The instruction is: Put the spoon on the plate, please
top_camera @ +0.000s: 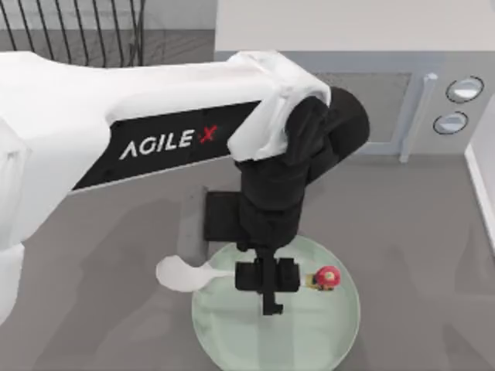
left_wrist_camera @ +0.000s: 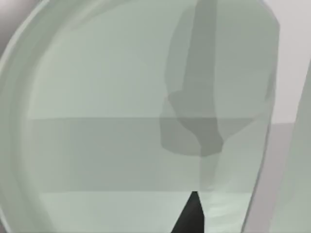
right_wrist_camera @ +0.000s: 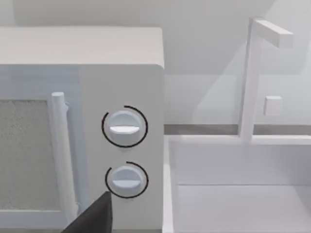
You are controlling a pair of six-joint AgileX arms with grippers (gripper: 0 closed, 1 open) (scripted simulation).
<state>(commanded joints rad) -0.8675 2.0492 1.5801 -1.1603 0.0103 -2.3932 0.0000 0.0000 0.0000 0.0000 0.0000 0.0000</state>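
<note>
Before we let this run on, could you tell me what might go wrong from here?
The spoon lies across the plate rim, its white bowl end off the plate's left edge, so it could tip or slide off on release. The left gripper sits low over the plate and might nudge it when lifting.

Rendered kitchen, microwave [right_wrist_camera: 82, 141] with two dials, sink [right_wrist_camera: 238, 184], tap [right_wrist_camera: 252, 77], grey counter [top_camera: 418, 232]

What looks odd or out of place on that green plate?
The spoon does not lie fully on the plate: its white bowl end hangs out over the plate's left rim above the table, while its red knob end sits over the plate. The left gripper is at the spoon's middle. Nothing looks spilled or broken.
</note>
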